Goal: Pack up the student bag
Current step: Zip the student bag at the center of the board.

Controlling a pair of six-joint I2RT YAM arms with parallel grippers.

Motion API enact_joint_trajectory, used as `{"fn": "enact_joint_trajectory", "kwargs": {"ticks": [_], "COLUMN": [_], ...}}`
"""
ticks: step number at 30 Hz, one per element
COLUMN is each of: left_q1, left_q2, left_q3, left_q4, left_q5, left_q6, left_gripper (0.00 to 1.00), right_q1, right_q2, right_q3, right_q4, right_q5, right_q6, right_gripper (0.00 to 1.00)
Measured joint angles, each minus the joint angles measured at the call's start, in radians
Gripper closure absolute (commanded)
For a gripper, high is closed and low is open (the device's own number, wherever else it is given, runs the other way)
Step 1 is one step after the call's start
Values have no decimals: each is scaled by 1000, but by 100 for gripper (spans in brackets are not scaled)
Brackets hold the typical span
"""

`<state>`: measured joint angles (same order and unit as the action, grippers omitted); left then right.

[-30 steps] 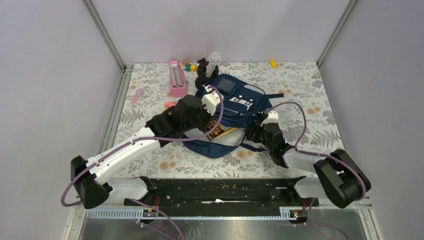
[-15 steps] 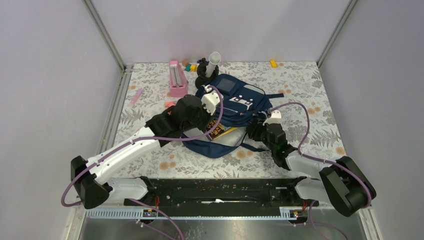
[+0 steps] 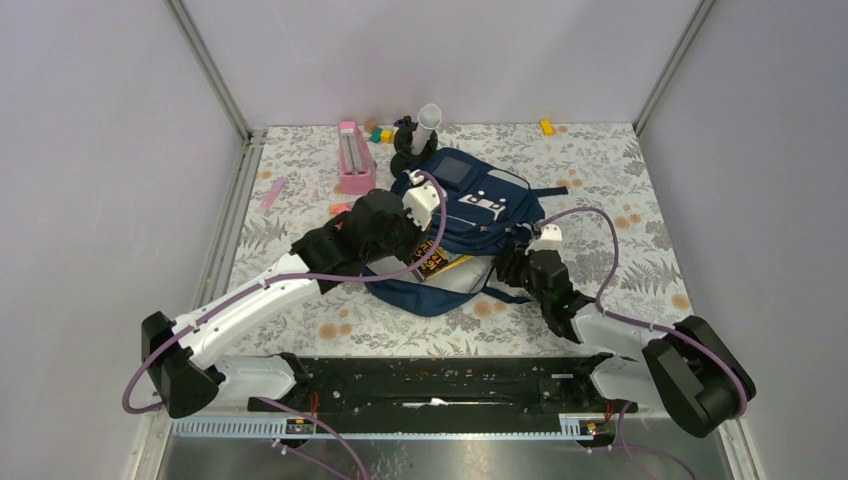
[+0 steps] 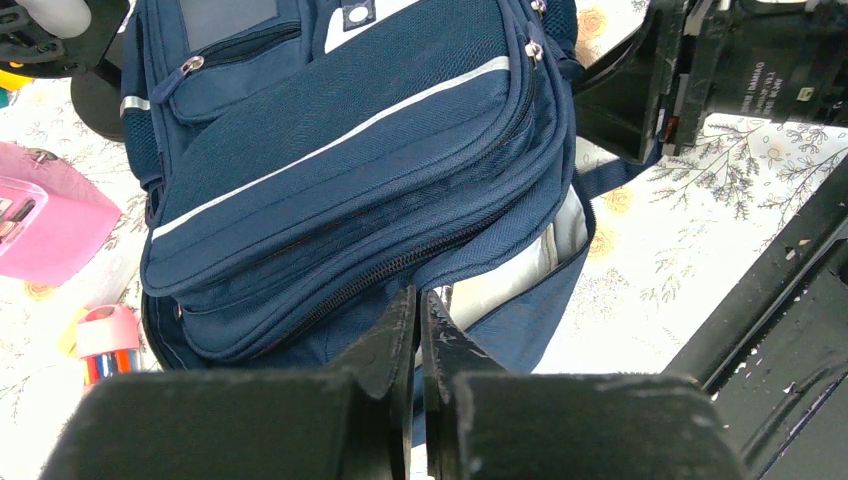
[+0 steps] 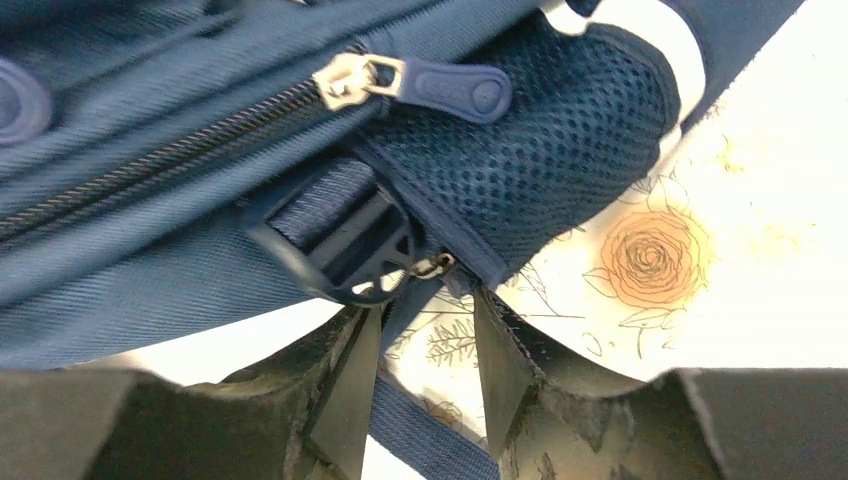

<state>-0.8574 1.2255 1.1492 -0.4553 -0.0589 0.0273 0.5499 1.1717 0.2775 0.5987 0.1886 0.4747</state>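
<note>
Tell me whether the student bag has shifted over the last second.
No. In the top view the student bag sits where it did beside the pink box.

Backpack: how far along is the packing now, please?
Done: a book shows in the open backpack. In hand: left jaws shut at its opening, right jaws open around a strap. Left: the pink box lies outside; backpack not yet closed.

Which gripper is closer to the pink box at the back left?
Left. Left gripper: at the student bag's mouth, near-right of the pink box. Right gripper: farther right, at its side.
</note>
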Motion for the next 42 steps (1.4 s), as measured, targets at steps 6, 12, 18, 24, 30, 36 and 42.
{"fn": "enact_joint_trajectory", "kwargs": {"ticks": [6, 12, 18, 24, 30, 36, 42], "left_q1": [0, 0, 2, 2, 2, 2, 3], "left_q2": [0, 0, 0, 0, 0, 0, 0], "left_q3": [0, 0, 0, 0, 0, 0, 0], "left_q4": [0, -1, 0, 0, 0, -5, -8], "left_q5": [3, 4, 5, 5, 6, 7, 10], "left_q6": [0, 0, 0, 0, 0, 0, 0], "left_gripper": [100, 100, 100, 100, 100, 100, 100], "right_q1": [0, 0, 0, 0, 0, 0, 5], "right_q2": [69, 134, 183, 184, 181, 182, 127], "right_q3": [0, 29, 62, 62, 62, 57, 23], "right_q4": [18, 58, 75, 81, 73, 76, 61], "right_q5": [31, 30, 11, 1, 0, -18, -20], "right_q6": [-16, -52, -77, -76, -49, -8, 43], "right_gripper": [47, 44, 52, 66, 82, 85, 73]}}
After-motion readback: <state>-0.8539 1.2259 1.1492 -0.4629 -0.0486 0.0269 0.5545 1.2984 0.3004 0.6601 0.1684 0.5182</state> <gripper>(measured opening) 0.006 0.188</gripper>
